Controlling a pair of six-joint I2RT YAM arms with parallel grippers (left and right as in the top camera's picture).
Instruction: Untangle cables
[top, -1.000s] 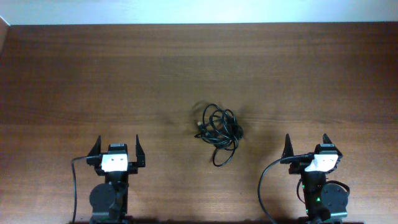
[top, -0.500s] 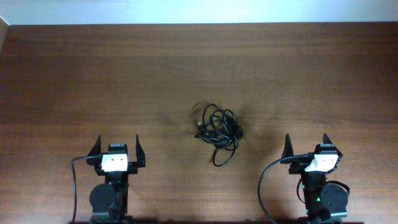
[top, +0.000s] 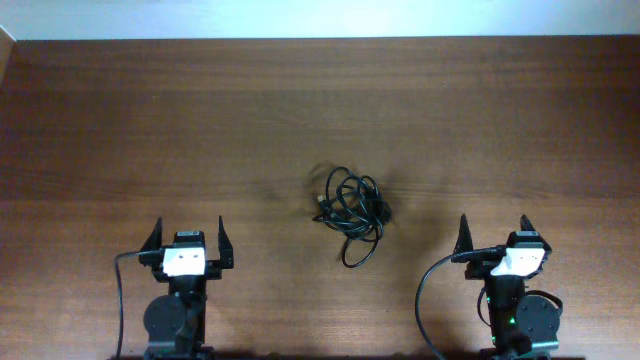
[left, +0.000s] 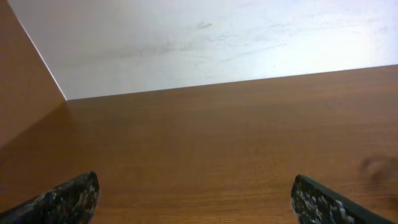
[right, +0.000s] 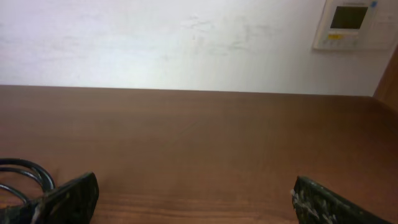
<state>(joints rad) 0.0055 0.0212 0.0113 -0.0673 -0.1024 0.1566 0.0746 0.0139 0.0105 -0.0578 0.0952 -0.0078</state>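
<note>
1. Roughly mid-table, the cables (top: 353, 210) lie as one knotted bundle of black loops, with a free loop trailing toward the robot's side.
2. Its long axis runs more or less away from the robot, from the tight knot at the far end to that trailing loop at the near end.
3. The bundle lies between the two arms and ahead of both, touching neither. It sits ahead and to the left of the right gripper (top: 493, 222), and ahead and to the right of the left gripper (top: 189, 228).
4. The right gripper looks slightly nearer. Its wrist view catches a cable loop at the lower left, while the left wrist view shows only bare table (top: 150, 120).
5. Both grippers are spread wide and hold nothing.
6. Against the earlier overhead frames nothing differs: bundle and arms sit as they were.
7. My judgement: untangling has not begun, and a reach inward comes first.
</note>
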